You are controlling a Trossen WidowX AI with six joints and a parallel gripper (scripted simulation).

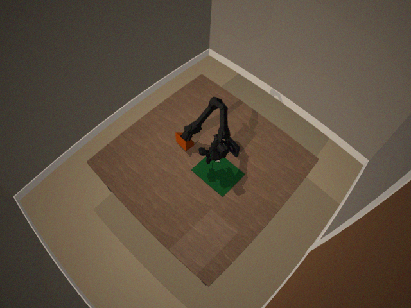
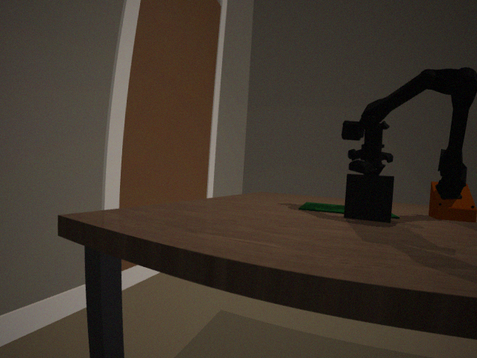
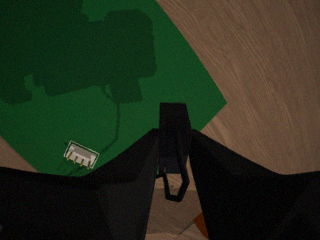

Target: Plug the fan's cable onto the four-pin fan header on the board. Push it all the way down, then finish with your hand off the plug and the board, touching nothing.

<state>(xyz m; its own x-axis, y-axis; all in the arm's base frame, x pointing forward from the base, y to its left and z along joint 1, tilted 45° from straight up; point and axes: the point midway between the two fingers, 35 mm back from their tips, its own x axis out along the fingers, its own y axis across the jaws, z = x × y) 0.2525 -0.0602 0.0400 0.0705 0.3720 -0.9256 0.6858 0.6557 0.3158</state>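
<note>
The header (image 3: 81,154) stands on the board (image 1: 228,185) (image 2: 321,206) (image 3: 200,95), atop the table (image 1: 142,165) (image 2: 231,235) (image 3: 270,75).

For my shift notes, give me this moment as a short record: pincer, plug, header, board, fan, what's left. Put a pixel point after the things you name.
pincer: shut on the plug (image 3: 173,117), pincer (image 3: 174,135) above the board
plug: black, off the header
header: white, pins showing (image 3: 81,154), near one board edge
board: green, flat on the table (image 1: 199,170) (image 2: 321,207) (image 3: 190,95)
fan: black, square, upright beside the board (image 1: 234,147) (image 2: 369,198)
left to do: align, push plug down, release, withdraw
</note>
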